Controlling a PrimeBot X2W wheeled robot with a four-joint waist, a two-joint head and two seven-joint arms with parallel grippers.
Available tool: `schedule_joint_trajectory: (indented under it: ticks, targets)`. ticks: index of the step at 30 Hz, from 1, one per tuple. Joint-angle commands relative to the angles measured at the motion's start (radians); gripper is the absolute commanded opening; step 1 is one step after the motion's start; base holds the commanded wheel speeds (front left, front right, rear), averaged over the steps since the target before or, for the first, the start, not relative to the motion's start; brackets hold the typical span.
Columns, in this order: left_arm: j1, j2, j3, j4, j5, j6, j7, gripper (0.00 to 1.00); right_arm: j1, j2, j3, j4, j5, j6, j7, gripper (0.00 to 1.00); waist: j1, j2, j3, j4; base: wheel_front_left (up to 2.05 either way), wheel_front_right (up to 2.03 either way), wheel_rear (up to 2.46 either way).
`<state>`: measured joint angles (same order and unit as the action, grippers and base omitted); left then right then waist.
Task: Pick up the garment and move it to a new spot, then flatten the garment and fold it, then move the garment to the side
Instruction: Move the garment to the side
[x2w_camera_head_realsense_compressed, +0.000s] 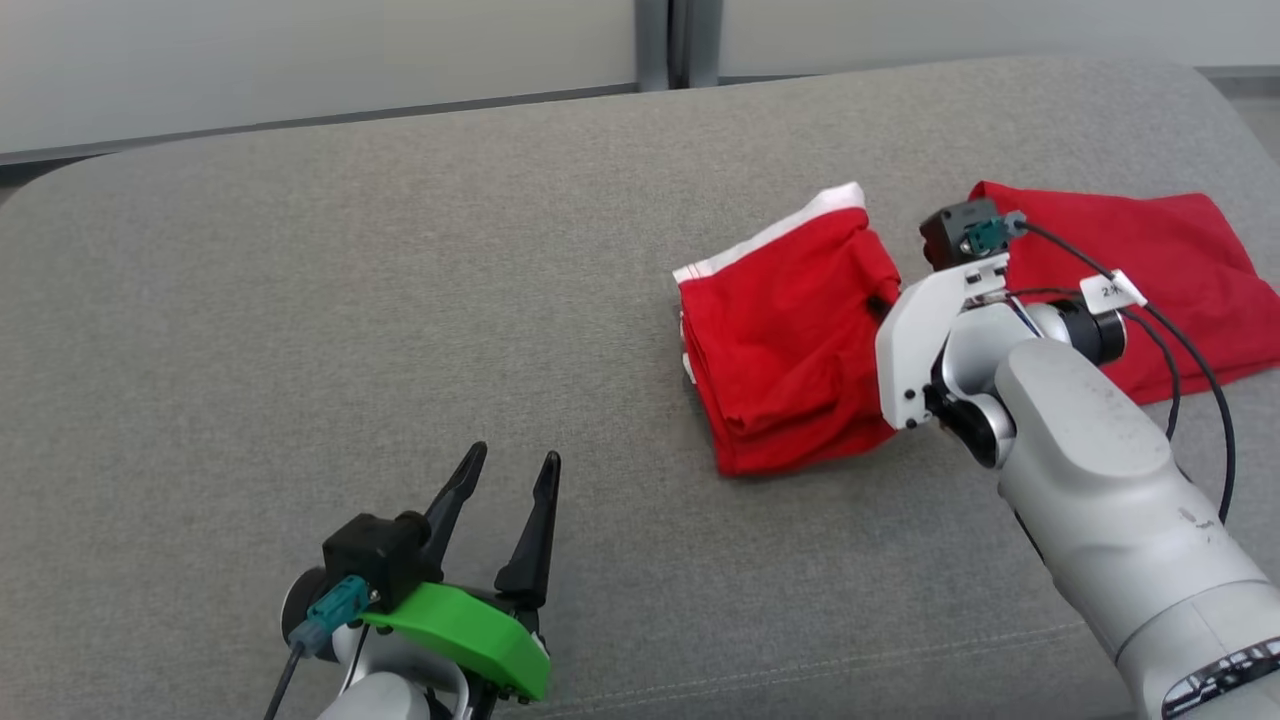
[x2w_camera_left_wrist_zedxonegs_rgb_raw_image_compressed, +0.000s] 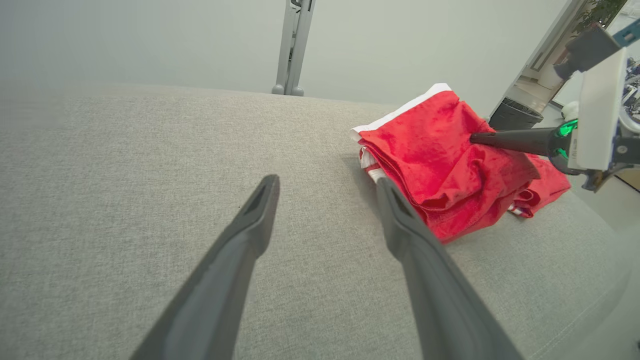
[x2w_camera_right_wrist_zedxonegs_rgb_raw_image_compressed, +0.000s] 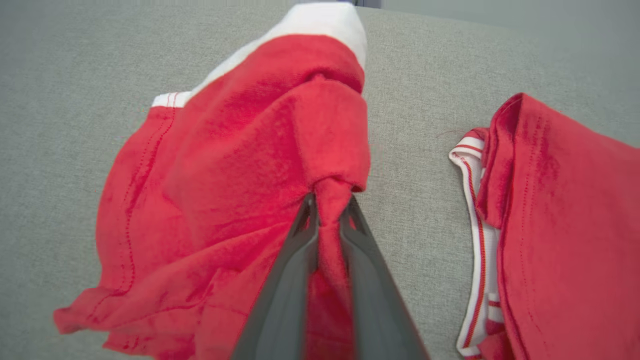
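Observation:
The garment (x2w_camera_head_realsense_compressed: 790, 350) is a red cloth with a white band, held up bunched in folds over the grey padded surface (x2w_camera_head_realsense_compressed: 400, 260) right of centre. My right gripper (x2w_camera_head_realsense_compressed: 880, 304) reaches in from the right and is shut on a pinched fold at the garment's right edge; in the right wrist view the red cloth (x2w_camera_right_wrist_zedxonegs_rgb_raw_image_compressed: 240, 165) is squeezed between the fingertips of that gripper (x2w_camera_right_wrist_zedxonegs_rgb_raw_image_compressed: 330, 201). From the left wrist view the garment (x2w_camera_left_wrist_zedxonegs_rgb_raw_image_compressed: 440, 165) is ahead to the right, with the right gripper's dark finger (x2w_camera_left_wrist_zedxonegs_rgb_raw_image_compressed: 515, 140) on it. My left gripper (x2w_camera_head_realsense_compressed: 514, 458) stands open at the lower left, nothing between its fingers (x2w_camera_left_wrist_zedxonegs_rgb_raw_image_compressed: 326, 185).
A second spread of red cloth with a striped white hem (x2w_camera_right_wrist_zedxonegs_rgb_raw_image_compressed: 565, 220) lies to the right (x2w_camera_head_realsense_compressed: 1170, 270); whether it joins the held piece I cannot tell. A pale wall (x2w_camera_head_realsense_compressed: 300, 60) stands behind the surface. A dark bin (x2w_camera_left_wrist_zedxonegs_rgb_raw_image_compressed: 515, 115) sits beyond the far edge.

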<state>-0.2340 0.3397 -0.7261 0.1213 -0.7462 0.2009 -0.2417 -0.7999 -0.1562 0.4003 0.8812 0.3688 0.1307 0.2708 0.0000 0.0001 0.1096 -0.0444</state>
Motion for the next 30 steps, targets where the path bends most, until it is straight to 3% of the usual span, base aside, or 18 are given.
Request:
schedule_joint_trajectory:
  ticks: [1,8,16,30]
  targets:
    - [-0.021,0.005,0.001,0.002,0.008,-0.006,-0.004,1.00,-0.024,-0.007,0.011,-0.006,0.008,0.000,0.000,0.00,0.0000,-0.0001,0.045,-0.052,0.00,0.00,0.00]
    - [-0.052,0.006,0.001,0.011,0.014,-0.016,-0.003,1.00,-0.091,-0.050,0.124,-0.047,0.062,0.000,0.053,0.00,0.0000,-0.0001,0.086,-0.114,0.00,0.00,0.00]
    - [-0.068,0.011,-0.001,0.023,0.019,-0.020,-0.003,1.00,-0.128,-0.155,0.176,-0.103,0.119,0.000,0.059,0.00,0.0000,-0.0001,0.101,-0.151,0.00,0.00,0.00]
    - [-0.084,0.033,-0.010,0.005,0.026,-0.016,0.018,1.00,-0.178,-0.279,0.188,-0.075,0.121,0.000,0.006,0.00,0.0000,-0.0001,0.130,-0.130,0.00,0.00,0.00]
